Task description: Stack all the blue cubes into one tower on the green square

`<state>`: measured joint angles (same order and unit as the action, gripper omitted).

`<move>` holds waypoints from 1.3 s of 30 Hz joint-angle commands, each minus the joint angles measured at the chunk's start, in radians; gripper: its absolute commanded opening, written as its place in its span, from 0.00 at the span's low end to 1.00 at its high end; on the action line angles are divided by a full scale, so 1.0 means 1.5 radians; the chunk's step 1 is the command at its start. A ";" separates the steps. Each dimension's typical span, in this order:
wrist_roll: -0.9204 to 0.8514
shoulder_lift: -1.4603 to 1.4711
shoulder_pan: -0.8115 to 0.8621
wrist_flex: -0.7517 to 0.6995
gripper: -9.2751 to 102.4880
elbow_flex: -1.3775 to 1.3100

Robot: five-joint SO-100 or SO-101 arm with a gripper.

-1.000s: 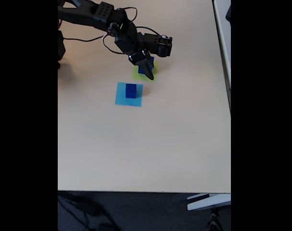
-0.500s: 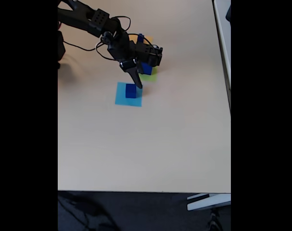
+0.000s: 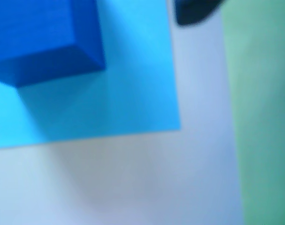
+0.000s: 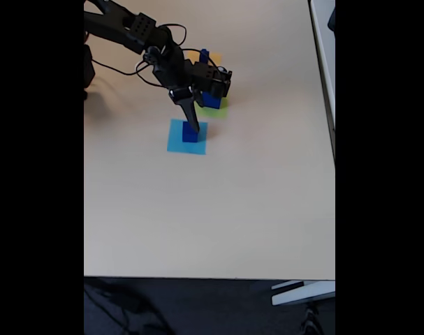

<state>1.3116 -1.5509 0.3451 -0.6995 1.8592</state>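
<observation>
While the gripper, its jaws open, hangs over a blue cube on the light-blue square, bare desk fills the frame's lower half.

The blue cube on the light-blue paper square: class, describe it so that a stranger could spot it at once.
Find the beige table, then the light-blue square near its middle. The dark blue cube stands on that paper under the gripper; another blue cube sits on the green square instead.

Fixed view: one cube sits on a paper square mid-tabletop. Another cube sits on a 2nd square, behind & right. End effector is over the 1st cube.
</observation>
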 commanded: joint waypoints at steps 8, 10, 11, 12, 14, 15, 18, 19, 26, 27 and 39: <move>-0.044 -0.048 0.026 0.048 0.45 0.054; -0.056 -0.046 0.033 0.060 0.45 0.065; -0.061 -0.045 0.037 0.069 0.45 0.073; -0.065 -0.044 0.040 0.078 0.44 0.079; -0.077 -0.040 0.044 0.088 0.44 0.086; -0.079 -0.039 0.045 0.092 0.44 0.090; -0.084 -0.032 0.046 0.117 0.43 0.106; -0.084 -0.030 0.046 0.125 0.43 0.111; -0.098 0.004 0.046 0.176 0.42 0.126; -0.099 0.005 0.046 0.176 0.42 0.126; -0.125 0.049 0.052 0.202 0.38 0.124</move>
<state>1.1351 -1.4650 0.4142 -0.4172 2.0525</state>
